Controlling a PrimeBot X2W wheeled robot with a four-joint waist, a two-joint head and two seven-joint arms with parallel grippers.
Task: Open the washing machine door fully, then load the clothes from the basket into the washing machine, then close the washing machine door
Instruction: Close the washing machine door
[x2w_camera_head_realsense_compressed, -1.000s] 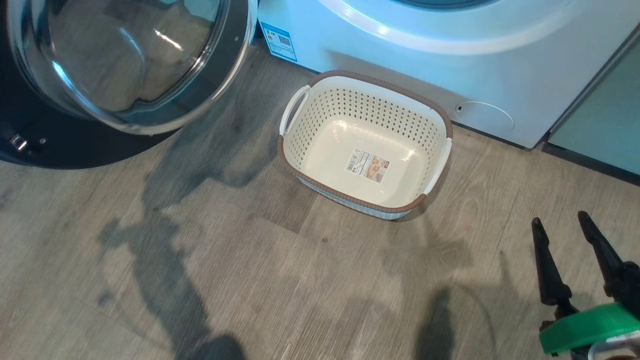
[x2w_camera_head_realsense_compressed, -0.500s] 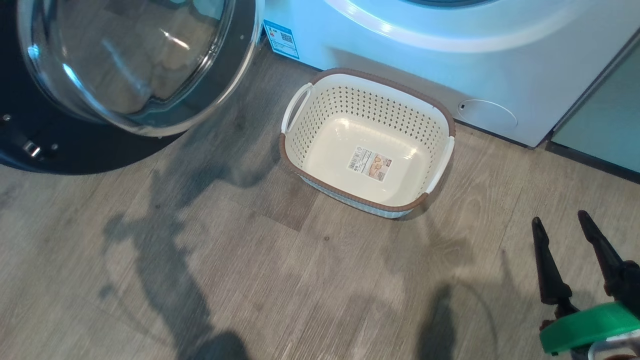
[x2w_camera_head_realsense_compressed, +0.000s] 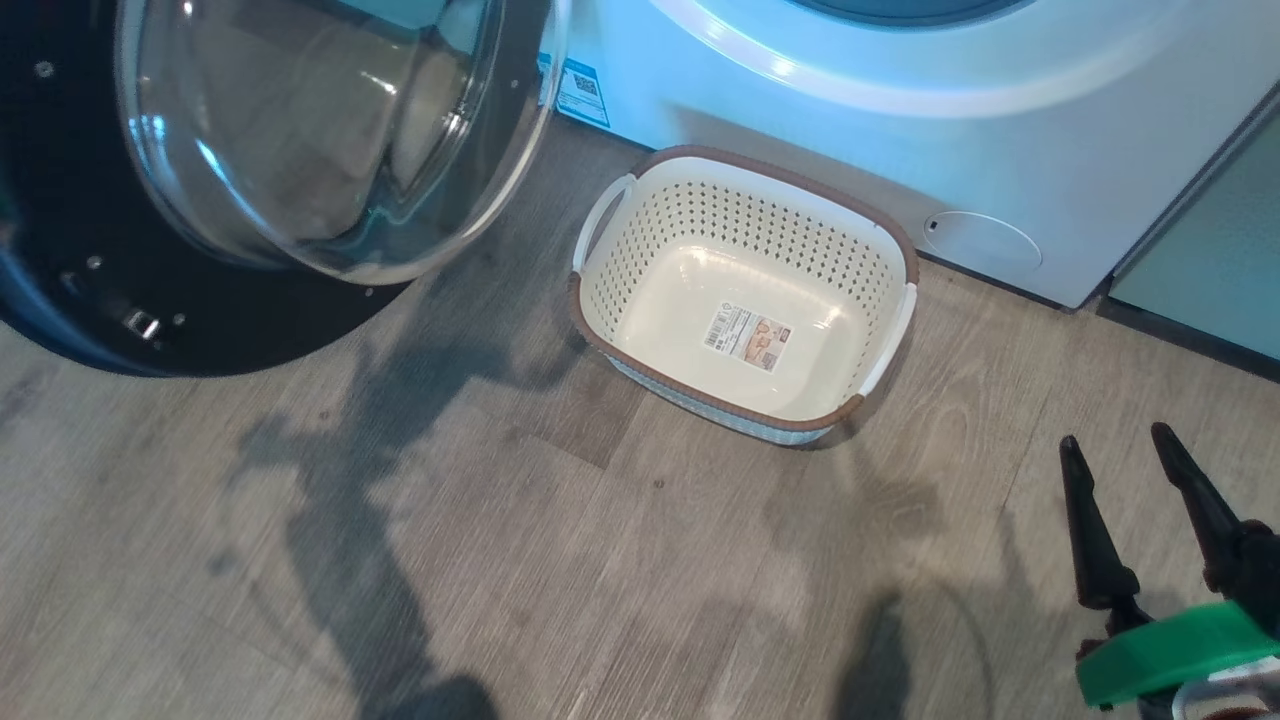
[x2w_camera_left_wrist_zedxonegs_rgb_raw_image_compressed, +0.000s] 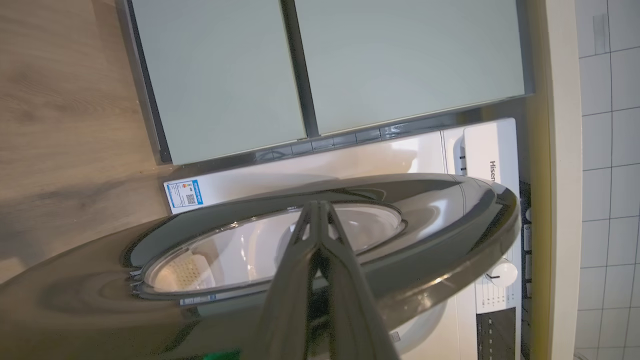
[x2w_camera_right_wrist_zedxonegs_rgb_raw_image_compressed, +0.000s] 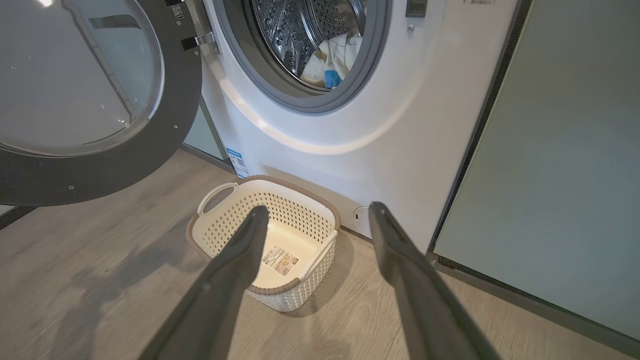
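Door: washing machine door (x2w_camera_head_realsense_compressed: 300, 150) is swung open at far left, hinged on the machine's left edge, black rim around a clear bulging porthole. Floor reflects in the glass.

Left hand (x2w_camera_left_wrist_zedxonegs_rgb_raw_image_compressed: 316, 210): fingers pressed together, nothing between them. In the left wrist view the tips sit over the porthole on the door's outer face. Can't tell if they touch it.

Basket (x2w_camera_head_realsense_compressed: 740, 215): on the wood floor (x2w_camera_head_realsense_compressed: 500, 560) just in front of the washing machine (x2w_camera_head_realsense_compressed: 800, 130), right of the door and apart from it. Upright, white handles on the two short ends. Inside: a sticker (x2w_camera_head_realsense_compressed: 748, 338) flat on the bottom.

Machine: blue label (x2w_camera_head_realsense_compressed: 582, 92) at lower left of the front, round service cap (x2w_camera_head_realsense_compressed: 985, 240) at lower right, just behind the basket's far corner.

Drum (x2w_camera_right_wrist_zedxonegs_rgb_raw_image_compressed: 300, 25): clothes (x2w_camera_right_wrist_zedxonegs_rgb_raw_image_compressed: 330, 60) lie inside, pale yellow with a blue patch, low against the grey gasket (x2w_camera_right_wrist_zedxonegs_rgb_raw_image_compressed: 310, 102).

Pale green cabinet (x2w_camera_head_realsense_compressed: 1210, 270) stands right of the machine.

Right hand (x2w_camera_head_realsense_compressed: 1114, 437): fingers spread wide, holding nothing, above the floor, well right of the basket.
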